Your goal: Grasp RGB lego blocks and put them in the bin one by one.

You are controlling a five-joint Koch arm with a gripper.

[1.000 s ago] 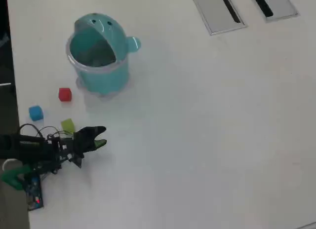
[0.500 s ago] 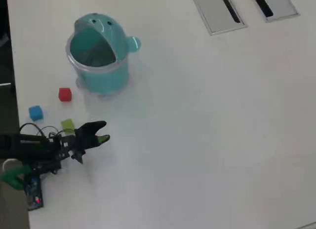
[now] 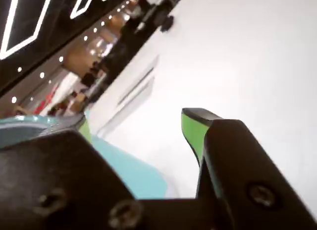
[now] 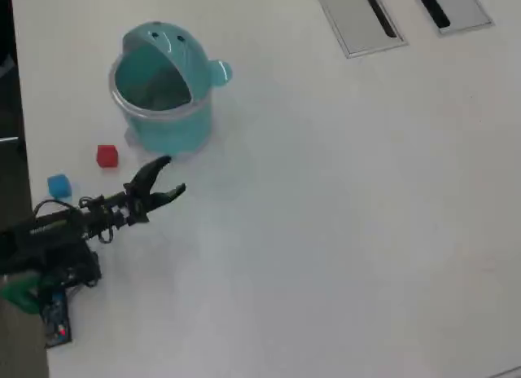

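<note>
Starting out: no block seen in the bin, jaws empty

Judging by the overhead view, the sorting has hardly begun. The red block point(image 4: 107, 156) sits on the white surface point(image 4: 342, 231) just to the left of the teal bin point(image 4: 171, 132), and the blue block point(image 4: 59, 185) lies further left and lower, near the surface's edge. Both rest loose, well clear of the bin's mouth. The yellow-green block does not show in either view. It may lie hidden beneath the arm point(image 4: 81, 219), which crosses that corner, but I cannot tell.

The jaws stand apart, one dark tip pointing up toward the foot of the bin and the other angled right, with nothing between them. The wrist view agrees: between the two green-padded tips only a slice of teal bin point(image 3: 129, 175) and bare surface appear, and no block is held. The jaws hang just below the bin and to the right of the red block, touching neither.

Inside the bin's opening I see only a greyish hollow and no coloured block, though the hood hides part of it.

By my reckoning, at least the red and blue blocks remain to be grasped, carried and dropped in, one at a time, and the third must be found too.
</note>
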